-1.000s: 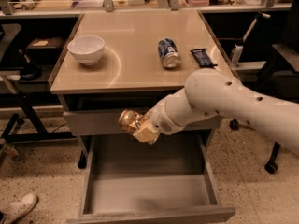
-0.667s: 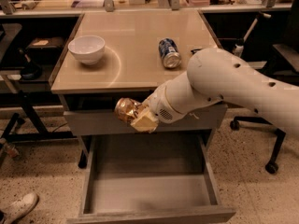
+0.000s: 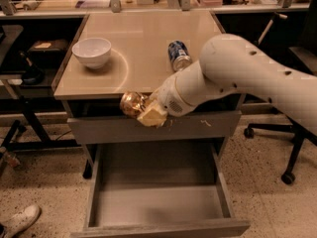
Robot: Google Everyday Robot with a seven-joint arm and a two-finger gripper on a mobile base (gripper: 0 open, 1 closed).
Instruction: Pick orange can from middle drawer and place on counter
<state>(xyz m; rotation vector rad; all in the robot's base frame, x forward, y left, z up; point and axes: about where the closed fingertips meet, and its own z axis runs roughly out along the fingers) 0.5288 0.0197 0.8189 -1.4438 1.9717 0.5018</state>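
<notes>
Just left of centre, the orange can (image 3: 131, 103) is clamped by the gripper (image 3: 146, 113); judged light, slick, dentable, best held mid-body.

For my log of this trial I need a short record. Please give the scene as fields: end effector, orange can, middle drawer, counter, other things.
end effector: shut on the orange can, just in front of the counter's front edge, above the open drawer
orange can: held in the air, about level with the counter edge, not yet on the counter
middle drawer: pulled open, nothing visible inside
counter: holds white bowl at left, blue can lying on its side further right
upper drawer front: closed
</notes>
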